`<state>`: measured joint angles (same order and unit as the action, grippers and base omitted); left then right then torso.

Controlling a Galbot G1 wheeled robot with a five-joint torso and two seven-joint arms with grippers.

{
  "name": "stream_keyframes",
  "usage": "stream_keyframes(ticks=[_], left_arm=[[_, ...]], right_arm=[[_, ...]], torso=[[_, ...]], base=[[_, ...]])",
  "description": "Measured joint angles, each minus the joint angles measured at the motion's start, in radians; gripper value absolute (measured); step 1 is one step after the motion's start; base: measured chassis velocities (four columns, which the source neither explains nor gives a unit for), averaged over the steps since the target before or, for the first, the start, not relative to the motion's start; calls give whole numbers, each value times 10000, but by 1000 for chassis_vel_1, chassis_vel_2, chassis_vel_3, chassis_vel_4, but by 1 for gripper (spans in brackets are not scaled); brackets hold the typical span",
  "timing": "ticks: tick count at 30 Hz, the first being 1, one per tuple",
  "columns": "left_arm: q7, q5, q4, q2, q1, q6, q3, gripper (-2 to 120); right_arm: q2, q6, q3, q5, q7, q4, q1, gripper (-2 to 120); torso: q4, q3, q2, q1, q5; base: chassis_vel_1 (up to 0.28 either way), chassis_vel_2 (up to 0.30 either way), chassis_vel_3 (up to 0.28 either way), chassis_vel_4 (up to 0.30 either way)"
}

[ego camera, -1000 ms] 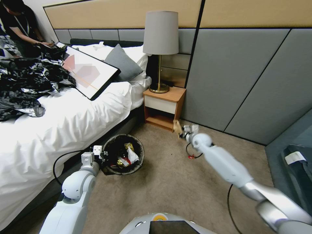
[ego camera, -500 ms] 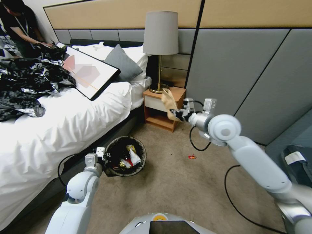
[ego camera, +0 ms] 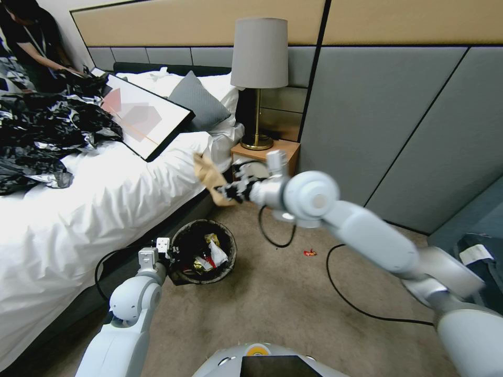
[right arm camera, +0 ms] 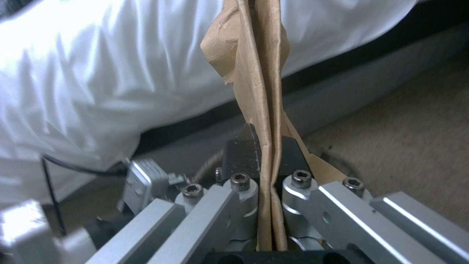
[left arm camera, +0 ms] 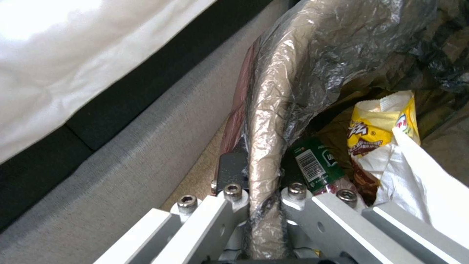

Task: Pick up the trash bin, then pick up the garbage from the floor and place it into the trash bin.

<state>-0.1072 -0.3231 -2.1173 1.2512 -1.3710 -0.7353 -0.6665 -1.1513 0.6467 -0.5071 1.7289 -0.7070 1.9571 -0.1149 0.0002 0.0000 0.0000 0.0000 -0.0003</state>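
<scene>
R gripper (ego camera: 226,189): clamped on brown scrap (ego camera: 208,177), held above bin (ego camera: 230,259). L gripper (ego camera: 166,255): pinching bin rim w/ liner.

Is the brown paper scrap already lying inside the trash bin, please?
No: in the head view the brown paper scrap is clamped in the right gripper, in the air above the trash bin.
</scene>
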Motion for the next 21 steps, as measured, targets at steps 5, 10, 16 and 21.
stream_keyframes(ticks=[5,10,16,21], left_arm=[[7,-38,-46,-65,45,0,-68,0],[15,-51,-56,-76,58,0,-88,0],[15,-47,-7,-47,50,-8,-91,0],[16,-45,6,-43,51,-10,-109,0]], right_arm=[[-654,-45,-971,-1002,62,-991,-535,0],[-913,-69,-1282,-1345,108,-1449,-783,0],[-1441,-151,-1677,-1548,55,-2089,-984,0],[-1681,-153,-1820,-1636,8,-2411,-1028,0]], torso=[[-2,0,0,0,2],[-5,0,0,0,1],[-2,0,-1,0,1],[-2,0,0,0,1]], base=[[0,0,0,0],[0,0,0,0],[0,0,0,0],[0,0,0,0]])
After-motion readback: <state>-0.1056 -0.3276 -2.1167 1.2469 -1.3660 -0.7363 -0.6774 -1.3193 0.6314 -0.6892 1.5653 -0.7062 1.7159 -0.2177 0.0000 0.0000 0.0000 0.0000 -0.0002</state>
